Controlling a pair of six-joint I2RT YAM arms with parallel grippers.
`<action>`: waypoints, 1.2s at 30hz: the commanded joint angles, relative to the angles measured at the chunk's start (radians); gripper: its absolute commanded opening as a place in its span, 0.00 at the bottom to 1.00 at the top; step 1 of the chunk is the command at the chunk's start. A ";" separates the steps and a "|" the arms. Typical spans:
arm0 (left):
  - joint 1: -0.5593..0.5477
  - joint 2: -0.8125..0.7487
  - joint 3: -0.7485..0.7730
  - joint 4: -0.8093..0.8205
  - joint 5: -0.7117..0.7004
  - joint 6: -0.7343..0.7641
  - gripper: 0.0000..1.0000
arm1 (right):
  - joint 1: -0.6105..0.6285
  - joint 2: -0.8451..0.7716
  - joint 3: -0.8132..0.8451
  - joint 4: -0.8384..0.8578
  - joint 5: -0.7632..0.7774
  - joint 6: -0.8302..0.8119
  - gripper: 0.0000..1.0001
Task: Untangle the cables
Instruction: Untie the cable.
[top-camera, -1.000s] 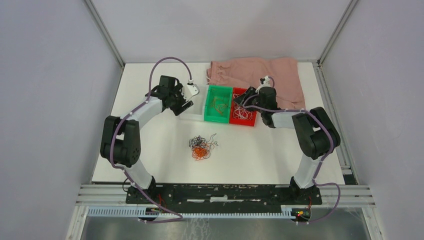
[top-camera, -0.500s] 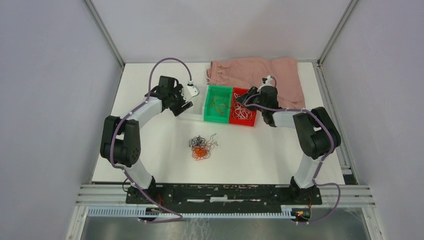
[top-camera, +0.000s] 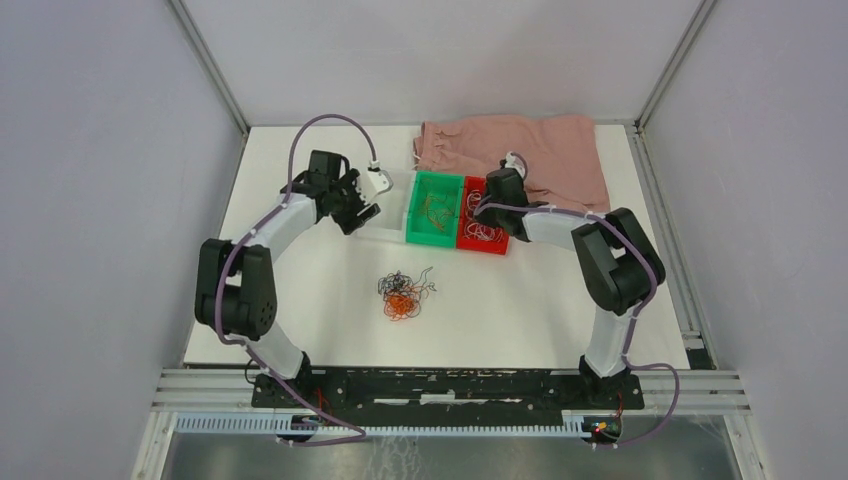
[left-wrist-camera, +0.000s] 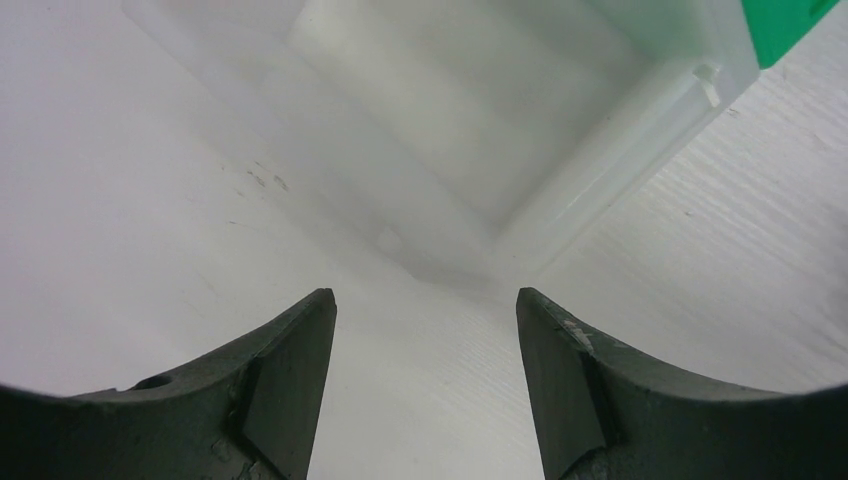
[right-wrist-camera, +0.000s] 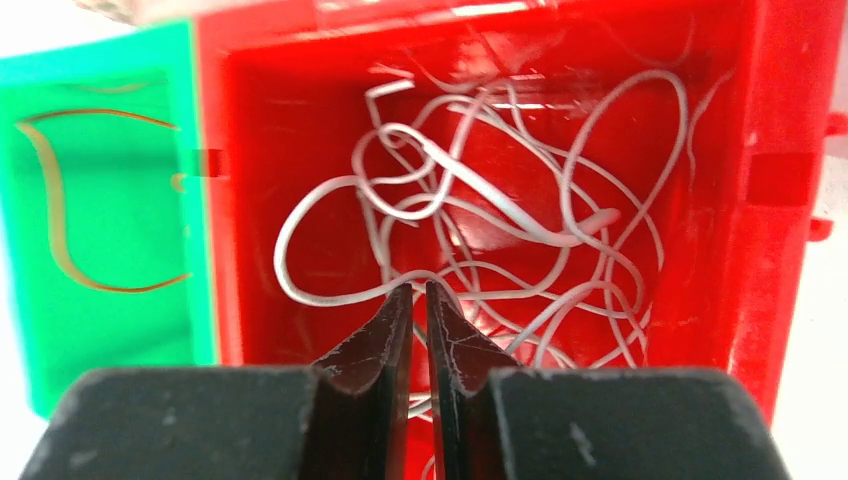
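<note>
A tangle of black and orange-brown cables (top-camera: 402, 293) lies on the white table in front of the bins. White cables (right-wrist-camera: 480, 200) lie loose in the red bin (right-wrist-camera: 780, 200), and an orange-brown cable (right-wrist-camera: 55, 210) lies in the green bin (right-wrist-camera: 110, 300). My right gripper (right-wrist-camera: 420, 288) hangs over the red bin (top-camera: 484, 247) with its jaws together, just above the white cables, holding nothing I can see. My left gripper (left-wrist-camera: 422, 295) is open and empty, low over the table at the near corner of the clear white bin (left-wrist-camera: 620, 150).
The white bin (top-camera: 392, 232), green bin (top-camera: 412, 225) and red bin stand in a row at mid-table. A pink cloth (top-camera: 540, 150) lies behind them at the back right. Grey walls enclose the table on three sides.
My right gripper has moved lower over the red bin and closed. My left arm has shifted slightly left. The tangle on the table has not moved.
</note>
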 joint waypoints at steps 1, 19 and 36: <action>0.009 -0.088 0.088 -0.100 0.115 0.026 0.75 | 0.018 0.043 0.061 -0.112 0.116 -0.046 0.15; -0.076 -0.246 0.131 -0.588 0.404 0.044 0.81 | 0.087 -0.382 -0.001 -0.131 0.062 -0.133 0.61; -0.231 -0.153 0.047 -0.491 0.424 0.029 0.58 | 0.335 -0.547 -0.275 -0.071 -0.180 -0.208 0.58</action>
